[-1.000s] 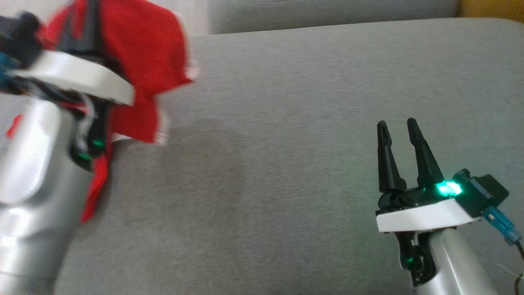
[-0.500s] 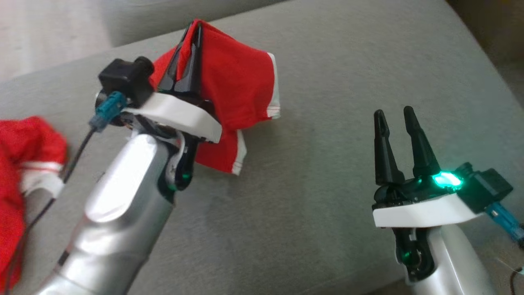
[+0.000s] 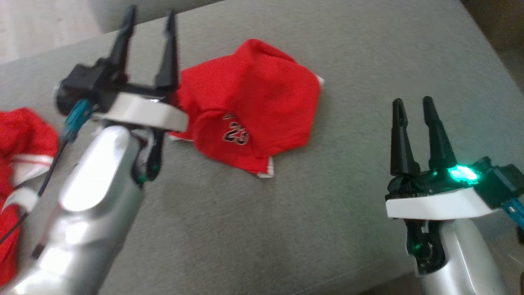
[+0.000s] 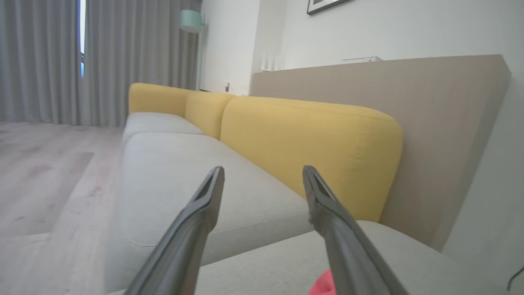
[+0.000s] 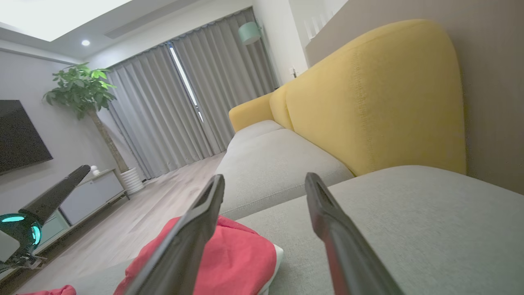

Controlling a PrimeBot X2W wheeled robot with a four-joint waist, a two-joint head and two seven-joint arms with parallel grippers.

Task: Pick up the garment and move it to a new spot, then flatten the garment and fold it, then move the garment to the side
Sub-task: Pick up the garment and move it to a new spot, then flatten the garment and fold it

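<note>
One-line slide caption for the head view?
Open left pincer and open right pincer flank the red garment lying crumpled on the grey sofa cushion.

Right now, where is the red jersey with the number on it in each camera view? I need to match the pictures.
Head view: the red jersey lies crumpled mid-frame on the grey seat cushion, beside the left gripper.
Left wrist view: probably the red jersey, a red sliver at the bottom edge.
Right wrist view: the red jersey is lower left, at the bottom edge.
Shared landmark: the grey seat cushion.
</note>
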